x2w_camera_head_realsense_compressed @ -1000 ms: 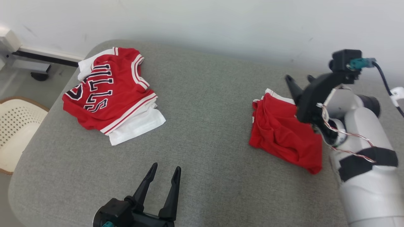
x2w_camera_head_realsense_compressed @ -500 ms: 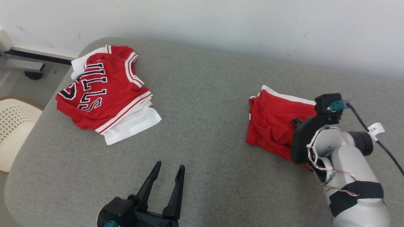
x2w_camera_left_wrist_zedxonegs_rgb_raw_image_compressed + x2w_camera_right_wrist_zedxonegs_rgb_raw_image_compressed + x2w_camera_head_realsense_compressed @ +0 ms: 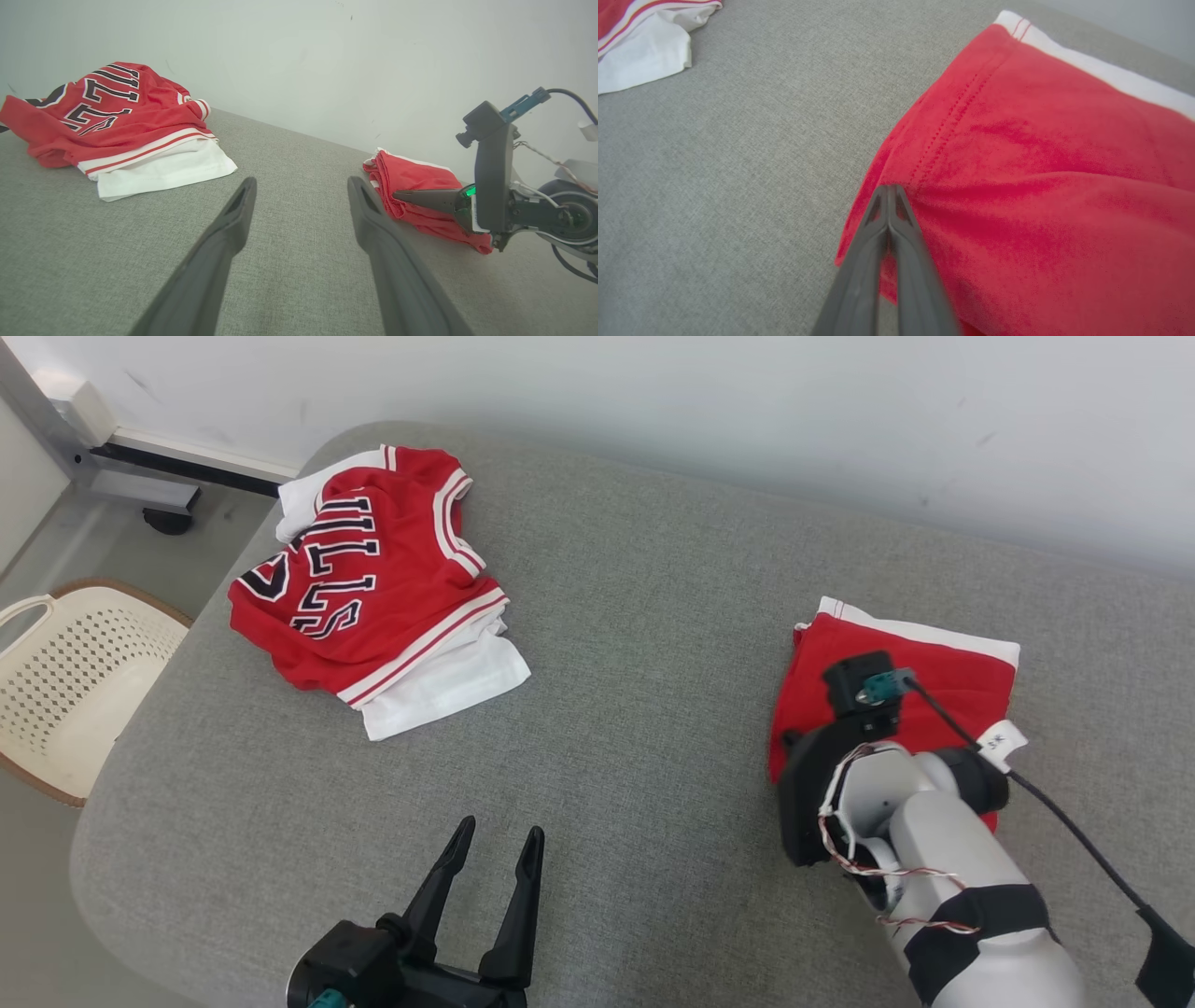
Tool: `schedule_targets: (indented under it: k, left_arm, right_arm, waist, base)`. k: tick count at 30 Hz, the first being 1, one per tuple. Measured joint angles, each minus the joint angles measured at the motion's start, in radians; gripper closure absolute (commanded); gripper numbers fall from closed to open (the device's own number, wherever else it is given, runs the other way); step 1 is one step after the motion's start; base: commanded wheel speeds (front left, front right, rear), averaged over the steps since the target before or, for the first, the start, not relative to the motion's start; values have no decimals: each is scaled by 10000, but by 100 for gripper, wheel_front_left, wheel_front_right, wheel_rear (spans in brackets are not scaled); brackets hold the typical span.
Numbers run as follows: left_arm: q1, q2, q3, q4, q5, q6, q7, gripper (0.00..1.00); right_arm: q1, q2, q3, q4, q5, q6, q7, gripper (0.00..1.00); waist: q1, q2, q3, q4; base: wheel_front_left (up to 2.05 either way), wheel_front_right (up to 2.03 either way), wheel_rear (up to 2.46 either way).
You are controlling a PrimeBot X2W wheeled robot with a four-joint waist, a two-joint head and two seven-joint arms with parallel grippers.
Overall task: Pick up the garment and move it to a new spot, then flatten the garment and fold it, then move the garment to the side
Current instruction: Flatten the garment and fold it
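We have brought our right end effector [image 3: 888, 189] down from above the red garment [image 3: 1041, 154] to its left edge, and its fingers [image 3: 864, 280], spread wide a second ago, are now pressed together. Our head view has swung too.

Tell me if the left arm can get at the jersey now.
Probably yes, though it may be a stretch. Only bare cushion lies between its open fingers and the jersey, and the right arm is off at the shorts.
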Motion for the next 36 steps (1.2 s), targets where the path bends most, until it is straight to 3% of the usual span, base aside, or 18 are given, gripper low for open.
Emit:
schedule_targets:
  k: [8,13,15,16,20,28,36]
  left_arm:
    - [3,-19,6,33,2,0,0,0]
    - [38,15,111,25,15,0,0,0]
    - [64,42,173,-2,19,0,0,0]
    - [88,59,205,-21,25,0,0,0]
    - [209,130,384,-136,79,2,0,0]
    - [477,134,1011,-548,370,25,0,0]
    - [848,13,2163,-897,412,104,0,0]
  right_arm:
    - [61,10,1737,-98,1290,0,52,100]
    - [143,12,2188,-663,1921,0,58,100]
    - [202,15,2096,-1022,2034,0,50,17]
    - [229,15,1996,-1210,2042,0,58,0]
    - [584,13,1210,-2288,2013,0,12,0]
    - [2523,-2,-1304,-5200,1260,0,-640,0]
    - [4723,10,-2800,-6920,756,0,-2401,0]
  waist:
    - [0,0,-115,-61]
    - [0,0,-238,-258]
    - [-1,0,-297,-368]
    - [0,0,-326,-429]
    - [-1,0,-441,-709]
    - [-1,0,-679,-1341]
    - [-1,0,-916,-2081]
  base:
    - [0,0,0]
    - [0,0,0]
    - [0,0,0]
    - [0,0,0]
    - [0,0,0]
    - [0,0,0]
    - [0,0,0]
